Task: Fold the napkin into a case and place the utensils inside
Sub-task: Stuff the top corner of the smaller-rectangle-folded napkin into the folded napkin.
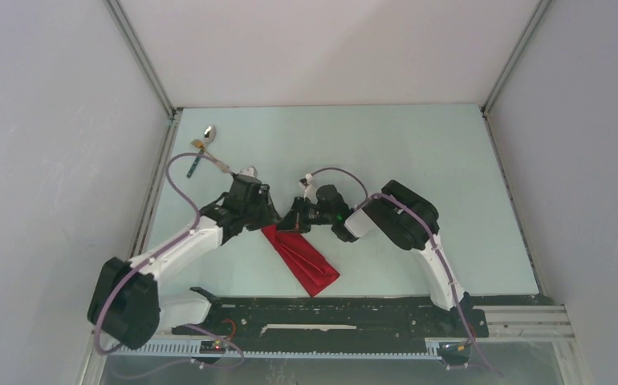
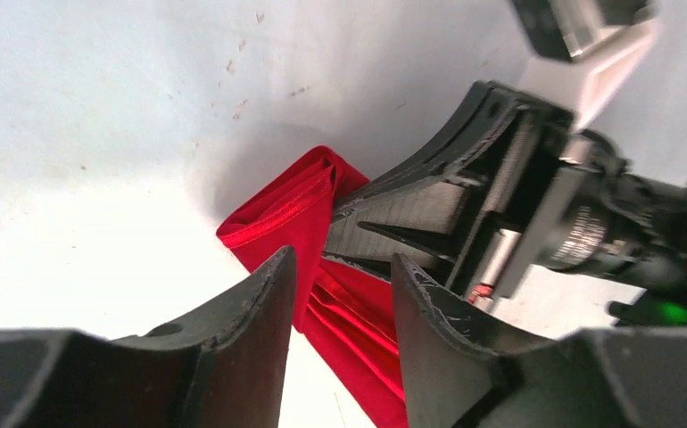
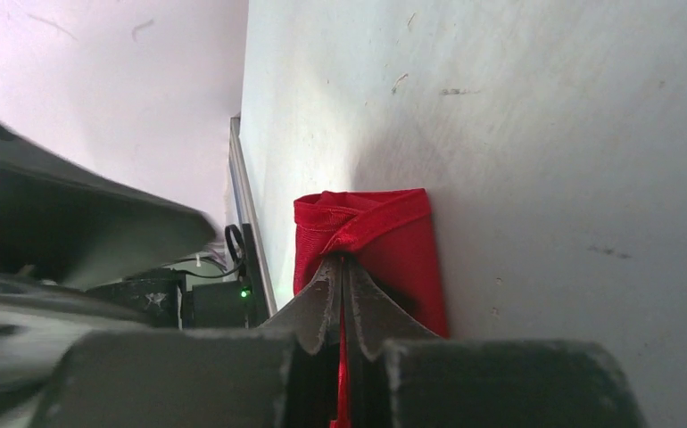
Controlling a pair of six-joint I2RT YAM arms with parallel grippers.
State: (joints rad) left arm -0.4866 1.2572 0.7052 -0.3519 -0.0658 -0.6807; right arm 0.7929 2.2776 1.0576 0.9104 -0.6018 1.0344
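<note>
The napkin (image 1: 306, 261) lies folded into a narrow red case, slanting from the table's middle toward the near edge. Both grippers meet at its far end. My right gripper (image 3: 342, 260) is shut on a pinched layer of the napkin (image 3: 398, 234), with red cloth showing between its jaws. My left gripper (image 2: 340, 259) is open just above the same end of the napkin (image 2: 277, 209), jaws apart with cloth seen through the gap and nothing gripped. The utensils lie at the far left: a silver spoon (image 1: 209, 131) with a teal handle and a gold fork (image 1: 201, 145).
The left side wall's rail (image 1: 155, 188) runs close beside the utensils. The right gripper's black body (image 2: 438, 209) sits right in front of the left fingers. A black base rail (image 1: 330, 309) crosses the near edge.
</note>
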